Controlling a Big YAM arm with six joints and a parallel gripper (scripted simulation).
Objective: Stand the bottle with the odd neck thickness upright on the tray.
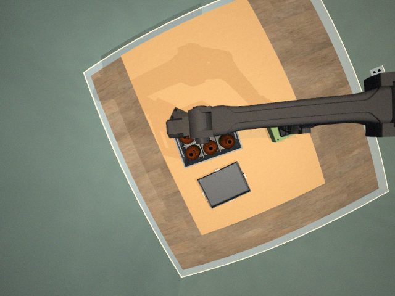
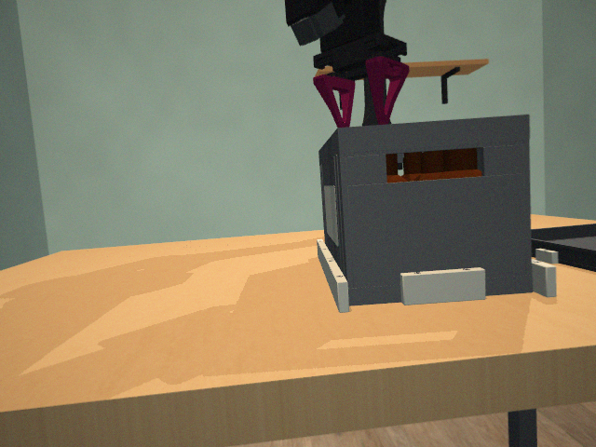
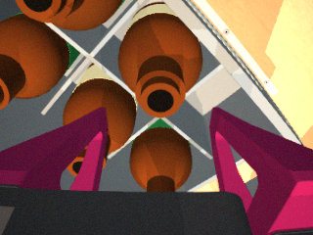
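the bottles sit in the crate (image 1: 213, 156) (image 2: 433, 231), pincer (image 2: 363, 124) (image 3: 158, 117) seemingly pointing down above.

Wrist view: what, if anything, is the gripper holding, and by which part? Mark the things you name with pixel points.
Nothing is held: the gripper (image 2: 363, 126) (image 3: 158, 117) is open, with no bottle neck pinched between its magenta fingers (image 2: 377, 91).

The bottles (image 1: 192, 153) (image 3: 160, 56) are burnt orange-brown, with darker brown bands around their necks and black openings. Cream and green patches show at some of them. The crate (image 2: 433, 216) (image 1: 213, 157) is slate grey outside, its thin dividers (image 3: 110, 40) off-white. The tray (image 1: 223, 184) has a mid-grey floor and a near-black rim. The pincer (image 2: 361, 93) (image 3: 158, 117) has magenta fingers, brighter pink on some faces, below a black body. The desk (image 1: 277, 165) (image 2: 168, 327) is pale honey-orange, its front edge olive-brown with fine grain lines.
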